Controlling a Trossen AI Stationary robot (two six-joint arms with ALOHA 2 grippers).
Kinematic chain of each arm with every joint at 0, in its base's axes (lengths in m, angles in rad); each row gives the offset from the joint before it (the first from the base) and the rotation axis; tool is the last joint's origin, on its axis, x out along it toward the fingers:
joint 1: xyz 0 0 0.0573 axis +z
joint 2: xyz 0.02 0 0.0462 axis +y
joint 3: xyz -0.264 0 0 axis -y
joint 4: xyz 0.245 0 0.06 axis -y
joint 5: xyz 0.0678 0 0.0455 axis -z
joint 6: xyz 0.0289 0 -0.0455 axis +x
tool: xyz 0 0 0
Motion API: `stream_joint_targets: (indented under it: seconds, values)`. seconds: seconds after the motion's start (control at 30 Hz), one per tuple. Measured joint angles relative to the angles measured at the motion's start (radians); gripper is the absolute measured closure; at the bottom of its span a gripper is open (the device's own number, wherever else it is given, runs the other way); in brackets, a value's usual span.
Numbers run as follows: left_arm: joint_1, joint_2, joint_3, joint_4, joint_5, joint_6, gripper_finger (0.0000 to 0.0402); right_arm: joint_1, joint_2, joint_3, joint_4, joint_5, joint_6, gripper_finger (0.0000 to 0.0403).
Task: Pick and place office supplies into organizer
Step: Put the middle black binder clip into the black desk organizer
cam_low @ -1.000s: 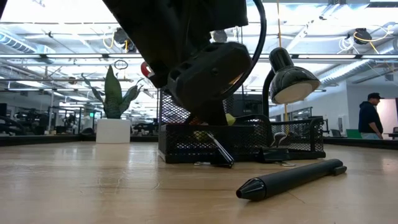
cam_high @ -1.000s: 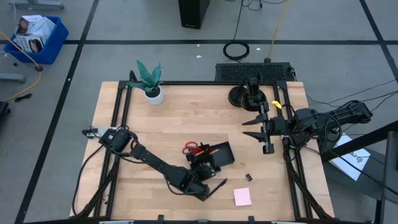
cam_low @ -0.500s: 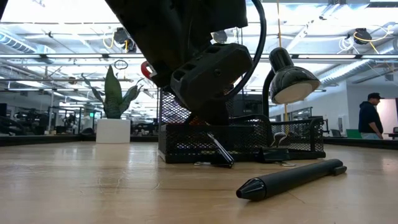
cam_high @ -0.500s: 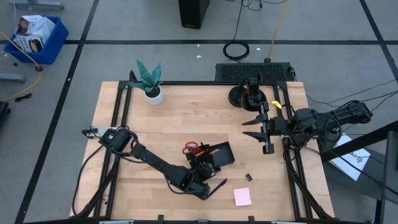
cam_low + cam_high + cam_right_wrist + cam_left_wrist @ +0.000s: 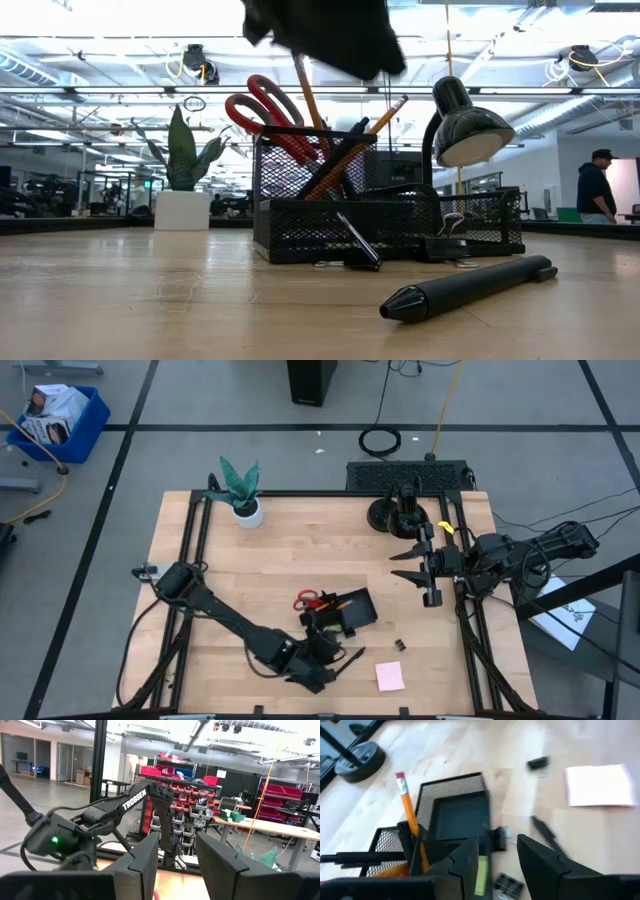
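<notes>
The black mesh organizer [image 5: 352, 610] [image 5: 400, 215] [image 5: 460, 815] stands near the table's middle. Its tall cup holds the red-handled scissors [image 5: 307, 599] [image 5: 262, 105], orange pencils [image 5: 350, 150] [image 5: 406, 802] and black pens [image 5: 360, 856], all standing. A yellow-green piece [image 5: 481, 870] lies in a low compartment. On the table lie a black pen [image 5: 348, 660] [image 5: 470, 285], a black clip [image 5: 398, 645] [image 5: 538, 762] and the pink pad [image 5: 390, 676] [image 5: 600, 785]. My left gripper [image 5: 325, 648] [image 5: 320, 35] [image 5: 497, 860] hangs open above the organizer's near side. My right gripper [image 5: 408, 565] [image 5: 177, 855] waits open at the right edge.
A plant in a white pot [image 5: 242, 495] [image 5: 183, 175] stands at the far left. A black desk lamp on a round base [image 5: 398, 515] [image 5: 465, 125] stands at the far right, beside my right arm. Bare wood lies left of the organizer.
My left gripper has risen from just over the organizer to the top of the low view. The scissors, pencils and pens it had hidden now show standing in the cup. The right arm has kept still.
</notes>
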Motion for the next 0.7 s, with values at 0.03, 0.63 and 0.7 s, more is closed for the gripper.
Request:
stream_joint_targets:
  seconds: [0.03, 0.63, 0.7]
  values:
    - [-0.01, -0.011, 0.0, 0.001, 0.001, 0.0, 0.0261, 0.0, 0.0, 0.0, 0.001, 0.0, 0.0, 0.028]
    - [-0.251, -0.139, 0.0, 0.092, -0.013, -0.016, 0.0261, 0.0, 0.0, 0.0, -0.01, -0.001, 0.025, 0.028]
    - [-0.28, -0.156, 0.0, 0.081, -0.019, 0.002, 0.0261, 0.0, 0.0, 0.0, -0.015, -0.018, 0.034, 0.028]
